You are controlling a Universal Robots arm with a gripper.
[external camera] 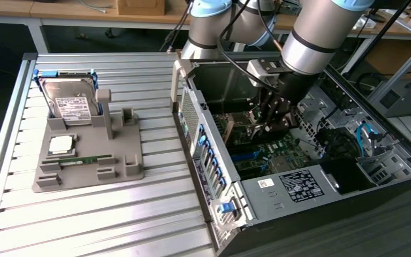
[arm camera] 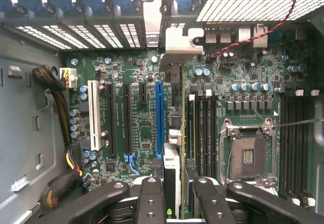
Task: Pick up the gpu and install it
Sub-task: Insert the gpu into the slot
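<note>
Gpu (arm camera: 171, 176): thin, edge-on, silvery edge

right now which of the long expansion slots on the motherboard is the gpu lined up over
The blue slot. The gpu, held on edge in the gripper, sits just to the right of it, roughly in line; the white slot and black slots lie farther aside.
</note>
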